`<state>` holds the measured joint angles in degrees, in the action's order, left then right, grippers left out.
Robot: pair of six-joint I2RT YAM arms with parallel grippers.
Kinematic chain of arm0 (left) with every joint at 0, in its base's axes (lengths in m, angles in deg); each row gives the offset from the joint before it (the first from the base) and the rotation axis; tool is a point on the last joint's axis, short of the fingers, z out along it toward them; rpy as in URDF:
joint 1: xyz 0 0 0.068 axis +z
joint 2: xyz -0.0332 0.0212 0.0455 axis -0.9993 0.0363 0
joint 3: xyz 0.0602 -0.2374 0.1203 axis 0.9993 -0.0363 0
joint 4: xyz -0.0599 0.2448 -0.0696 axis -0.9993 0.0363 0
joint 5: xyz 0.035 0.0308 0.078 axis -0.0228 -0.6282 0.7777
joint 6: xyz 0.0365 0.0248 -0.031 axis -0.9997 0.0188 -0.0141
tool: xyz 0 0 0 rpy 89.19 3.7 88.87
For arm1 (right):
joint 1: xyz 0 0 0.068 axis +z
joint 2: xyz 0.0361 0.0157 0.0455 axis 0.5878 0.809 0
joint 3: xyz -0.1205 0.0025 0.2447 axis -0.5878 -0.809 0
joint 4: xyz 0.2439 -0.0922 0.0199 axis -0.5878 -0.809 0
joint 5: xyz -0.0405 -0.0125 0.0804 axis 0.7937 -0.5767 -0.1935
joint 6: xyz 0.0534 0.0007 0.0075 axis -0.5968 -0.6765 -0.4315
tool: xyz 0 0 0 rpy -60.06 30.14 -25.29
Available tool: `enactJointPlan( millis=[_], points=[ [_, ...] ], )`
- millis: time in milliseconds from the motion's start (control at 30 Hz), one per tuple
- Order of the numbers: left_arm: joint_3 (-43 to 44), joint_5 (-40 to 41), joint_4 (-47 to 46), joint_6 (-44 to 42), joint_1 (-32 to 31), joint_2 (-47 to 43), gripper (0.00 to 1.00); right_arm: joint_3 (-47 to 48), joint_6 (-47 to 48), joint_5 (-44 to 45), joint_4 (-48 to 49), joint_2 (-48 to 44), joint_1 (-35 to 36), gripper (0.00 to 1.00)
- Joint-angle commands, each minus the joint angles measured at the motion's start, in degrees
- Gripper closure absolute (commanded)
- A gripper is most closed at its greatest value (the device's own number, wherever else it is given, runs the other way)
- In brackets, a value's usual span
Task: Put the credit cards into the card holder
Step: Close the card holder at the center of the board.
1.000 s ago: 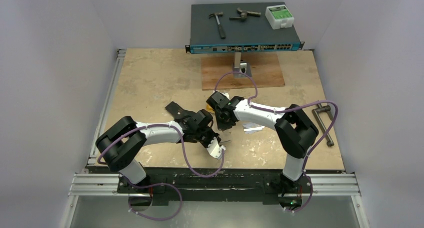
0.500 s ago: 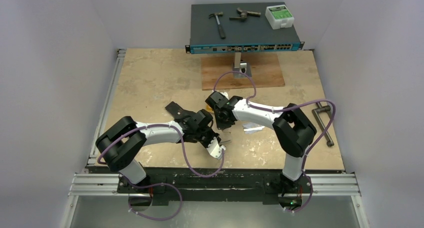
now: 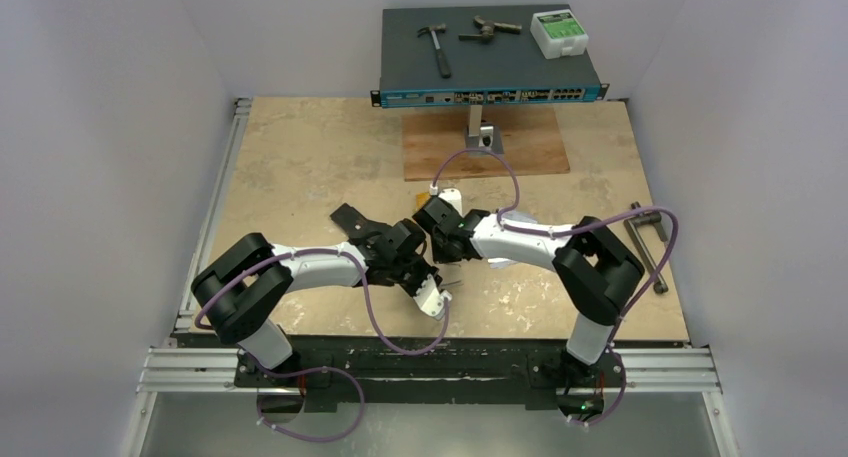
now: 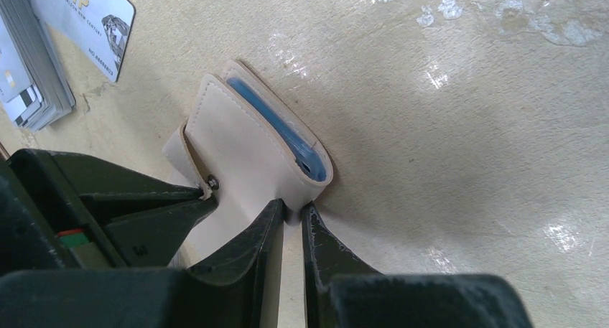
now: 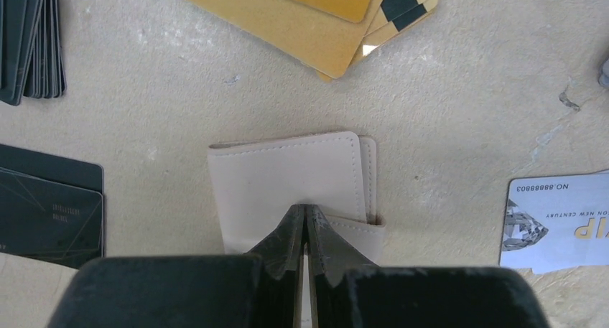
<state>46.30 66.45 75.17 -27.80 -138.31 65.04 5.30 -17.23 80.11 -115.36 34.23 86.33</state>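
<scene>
The tan card holder (image 4: 251, 138) lies folded on the stained beige tabletop (image 3: 300, 157), between the 2 arms. The left gripper (image 4: 287, 217) pinches its edge. The right gripper (image 5: 306, 220) is clenched, its tips at the snap tab. Nearby lie 1 fanned gold card stack (image 5: 309, 19), 2 dark grey card stacks (image 4: 32, 77) and 1 loose silver VIP card (image 5: 556, 217). Pale walls enclose the table. 2 hammers rest on the network switch (image 3: 500, 69).

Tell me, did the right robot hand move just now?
Yes. The right gripper shifted slightly toward the arms' bases, away from the wooden board, with its tips at the card holder.
</scene>
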Motion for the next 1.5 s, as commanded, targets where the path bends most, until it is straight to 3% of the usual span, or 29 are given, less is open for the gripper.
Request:
enactJointPlan(
  millis=[0,200,400,700,867,933,1000,1067,1133,1267,1367,1467],
  points=[
    [0.7,1.7,0.7,2.4,1.0,0.5,0.91,-8.1,-7.3,-0.5,-4.8,2.8,4.8,1.0],
    [2.3,1.6,1.8,5.1,2.5,0.3,0.92,-14.2,-16.2,2.7,-1.3,2.0,8.5,1.0],
    [2.6,0.0,2.1,7.7,5.3,-1.3,0.95,-26.9,-25.2,6.5,6.5,-3.7,10.6,1.0],
    [7.3,-3.9,8.5,17.0,9.7,-7.3,0.88,-30.3,-33.1,6.2,10.5,5.6,17.7,1.0],
    [7.2,-7.2,11.7,21.5,14.0,-12.7,0.54,-32.6,-36.0,5.6,12.5,6.4,19.8,1.0],
    [7.0,-8.4,12.4,23.7,16.0,-14.4,0.36,-31.7,-36.4,5.9,11.6,7.5,21.0,1.0],
    [7.6,-11.3,13.2,26.9,19.0,-15.9,0.26,-30.1,-36.5,6.6,9.8,9.0,22.6,1.0],
    [8.6,-15.1,14.3,30.7,22.6,-17.2,0.09,-28.7,-36.9,6.8,8.3,10.8,23.9,1.0],
    [8.9,-19.1,14.2,34.8,26.2,-18.6,0.03,-27.6,-37.1,7.0,7.1,12.1,25.1,1.0],
    [9.1,-28.3,12.1,45.1,35.0,-20.7,0.0,-25.2,-37.9,6.7,4.2,15.5,26.8,1.0],
    [7.7,-29.8,14.0,41.6,35.5,-21.7,0.0,-24.2,-38.5,6.5,2.9,16.7,27.7,1.0],
    [-3.5,-28.9,4.2,33.3,34.7,-27.0,0.0,-25.4,-38.5,6.0,4.1,14.8,27.7,1.0]
  ],
)
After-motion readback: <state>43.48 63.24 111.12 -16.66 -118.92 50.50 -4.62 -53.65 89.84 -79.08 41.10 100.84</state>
